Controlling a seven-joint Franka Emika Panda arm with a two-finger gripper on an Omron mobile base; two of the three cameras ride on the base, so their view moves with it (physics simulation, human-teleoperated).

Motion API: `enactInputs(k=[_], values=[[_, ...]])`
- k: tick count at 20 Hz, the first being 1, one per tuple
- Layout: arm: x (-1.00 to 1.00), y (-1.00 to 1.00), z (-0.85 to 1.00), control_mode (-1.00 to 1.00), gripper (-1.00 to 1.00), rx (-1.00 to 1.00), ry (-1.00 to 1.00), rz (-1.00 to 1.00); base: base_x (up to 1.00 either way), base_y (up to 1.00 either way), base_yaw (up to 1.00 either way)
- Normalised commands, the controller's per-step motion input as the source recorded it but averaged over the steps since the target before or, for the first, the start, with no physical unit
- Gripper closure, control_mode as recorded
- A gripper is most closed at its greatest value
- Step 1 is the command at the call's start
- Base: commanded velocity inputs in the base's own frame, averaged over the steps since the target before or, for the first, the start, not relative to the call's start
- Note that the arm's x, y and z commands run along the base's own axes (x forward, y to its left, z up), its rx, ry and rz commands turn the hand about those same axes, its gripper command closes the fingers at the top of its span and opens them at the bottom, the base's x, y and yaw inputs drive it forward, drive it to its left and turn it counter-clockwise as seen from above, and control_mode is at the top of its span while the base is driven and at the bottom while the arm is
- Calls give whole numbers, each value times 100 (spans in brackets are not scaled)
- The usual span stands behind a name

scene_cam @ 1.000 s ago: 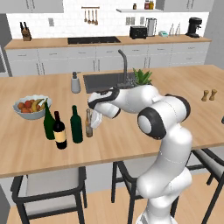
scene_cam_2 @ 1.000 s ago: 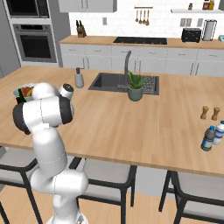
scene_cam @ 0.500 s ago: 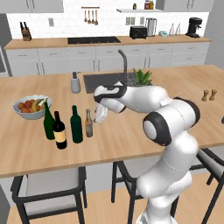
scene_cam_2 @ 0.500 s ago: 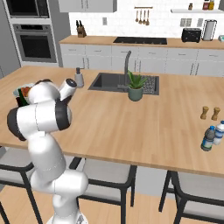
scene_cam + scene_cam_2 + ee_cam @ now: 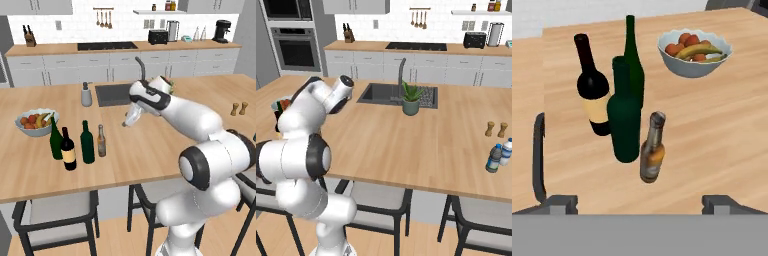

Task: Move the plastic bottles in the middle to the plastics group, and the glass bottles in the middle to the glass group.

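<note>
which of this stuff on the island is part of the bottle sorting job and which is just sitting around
Part of the job:
- slim brown bottle
- unlabelled dark green wine bottle
- glass group: green wine bottle, dark red-topped bottle
- plastic bottles at the far end

Just sitting around:
- fruit bowl
- potted plant
- salt and pepper shakers
- soap dispenser

A home kitchen is showing here. A long wooden bench (image 5: 150, 150) with a built-in sink (image 5: 381, 94) and tap (image 5: 401, 70) is standing in the middle, with stools (image 5: 55, 215) tucked under it. Grey cabinets (image 5: 65, 72) are running along the back wall, carrying a cooktop (image 5: 107, 46), toaster (image 5: 158, 36), coffee maker (image 5: 221, 31) and knife block (image 5: 30, 39). A wall oven (image 5: 296, 47) is sitting at the left, utensils (image 5: 101, 17) are hanging on the tiles, and a fruit bowl (image 5: 694, 52) is resting on the bench.
</note>
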Motion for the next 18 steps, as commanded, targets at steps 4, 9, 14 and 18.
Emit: enactInputs(k=[4,9,14,18], values=[[-74,-69,75,-100,-100,0,21,-35,0,0,0],[-82,-46,31,-100,-100,0,21,-41,0,0,0],[-90,-38,0,-100,-100,2,2,-35,0,0,0],[-87,-52,0,-100,-100,8,-11,-33,0,0,0]])
